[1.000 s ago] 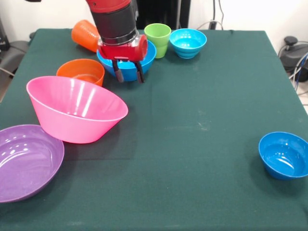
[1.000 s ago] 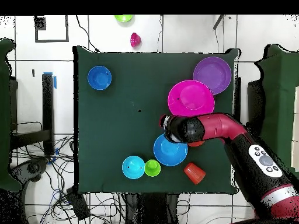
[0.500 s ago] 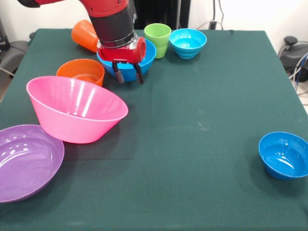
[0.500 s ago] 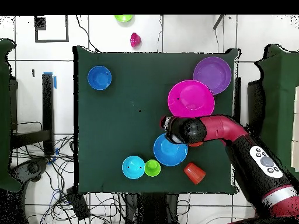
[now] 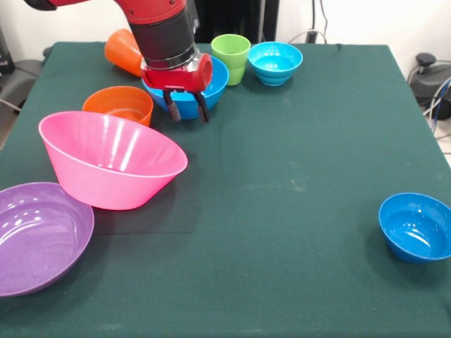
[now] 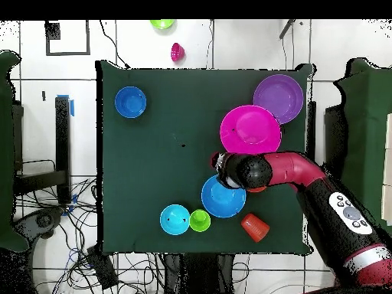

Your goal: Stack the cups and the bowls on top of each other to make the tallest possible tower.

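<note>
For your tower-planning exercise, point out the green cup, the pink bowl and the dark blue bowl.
Green cup (image 5: 231, 56), front view: outer wall.
Pink bowl (image 5: 106, 184), front view: outer wall.
Dark blue bowl (image 5: 416, 229), front view: inner floor.

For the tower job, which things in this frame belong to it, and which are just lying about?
Part of the job:
huge pink plastic bowl
shallow purple plastic bowl
medium blue plastic bowl
small orange plastic bowl
small cyan plastic bowl
small dark blue plastic bowl
lime green plastic cup
ribbed orange plastic cup, lying on its side

Lying about:
small magenta and green items off the table
floor cables
</note>
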